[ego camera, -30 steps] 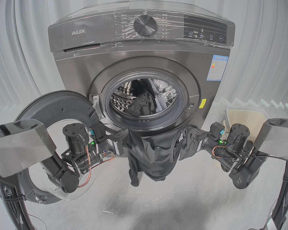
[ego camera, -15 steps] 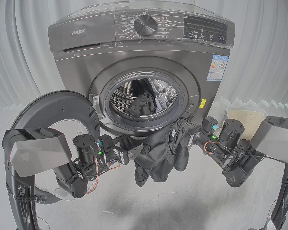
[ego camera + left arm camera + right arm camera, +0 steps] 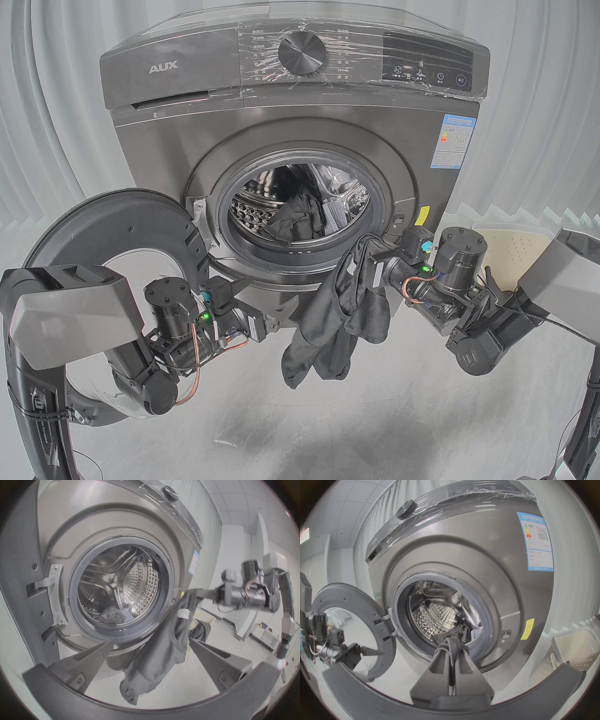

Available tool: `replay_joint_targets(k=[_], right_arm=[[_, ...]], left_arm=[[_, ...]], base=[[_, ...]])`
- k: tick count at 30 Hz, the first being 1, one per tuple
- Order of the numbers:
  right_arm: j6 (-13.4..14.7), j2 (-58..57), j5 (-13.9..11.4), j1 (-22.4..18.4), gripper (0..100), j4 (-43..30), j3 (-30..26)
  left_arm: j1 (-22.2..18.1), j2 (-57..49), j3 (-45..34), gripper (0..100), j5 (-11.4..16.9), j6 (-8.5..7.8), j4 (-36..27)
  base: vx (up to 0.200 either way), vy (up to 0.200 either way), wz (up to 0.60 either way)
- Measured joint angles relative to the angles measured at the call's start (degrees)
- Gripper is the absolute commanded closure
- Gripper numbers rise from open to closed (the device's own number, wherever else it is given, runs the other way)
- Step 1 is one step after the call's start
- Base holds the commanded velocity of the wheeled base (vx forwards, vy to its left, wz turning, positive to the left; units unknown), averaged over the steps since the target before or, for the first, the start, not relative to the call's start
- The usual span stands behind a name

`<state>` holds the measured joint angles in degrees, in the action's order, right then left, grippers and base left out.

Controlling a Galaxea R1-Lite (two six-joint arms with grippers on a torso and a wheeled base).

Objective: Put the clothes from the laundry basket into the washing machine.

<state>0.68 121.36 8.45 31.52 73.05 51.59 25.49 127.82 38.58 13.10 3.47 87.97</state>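
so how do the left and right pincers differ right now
The left pincer is open and empty; the right pincer is shut on the garment, which hangs from it. The left pincer sits lower, below the opening of the washer and near the door; the right pincer is higher, at the opening's lower right edge. Both are in front of the washer.

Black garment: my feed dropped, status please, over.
Right gripper shut on black garment, hanging before washer opening. Left gripper open, beside it. Door wide open; dark clothes already in drum.
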Motion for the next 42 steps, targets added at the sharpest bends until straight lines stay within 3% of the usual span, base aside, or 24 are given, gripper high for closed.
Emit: replay_joint_targets(k=[3,6,19,29,37,42], right_arm=[[0.00,0.00,1.76,-0.02,100,-0.40,2.12],[0.10,0.00,2.36,-0.27,100,-0.77,3.72],[0.21,0.06,3.73,2.35,100,-1.44,5.77],[0.55,0.17,4.39,3.41,100,-2.68,7.83],[1.39,0.72,4.92,5.13,100,-2.68,9.05],[1.43,1.22,5.72,6.01,100,-2.66,9.62]], left_arm=[[0.30,-0.20,-1.93,0,1.04,-3.21,0.17],[0.55,-0.12,-3.12,0,2.00,-4.40,0.28],[4.38,2.67,0.22,0,3.80,-4.47,0.27],[5.13,7.02,6.36,0,3.83,-3.79,0.17],[5.53,10.54,11.03,0,2.77,-3.58,-0.20],[5.57,12.95,14.12,0,0.66,-3.55,-0.27]], base=[[0.000,0.000,0.00],[0.000,0.000,0.00],[0.000,0.000,0.00],[0.000,0.000,0.00],[0.000,0.000,0.00],[0.000,0.000,0.00]])
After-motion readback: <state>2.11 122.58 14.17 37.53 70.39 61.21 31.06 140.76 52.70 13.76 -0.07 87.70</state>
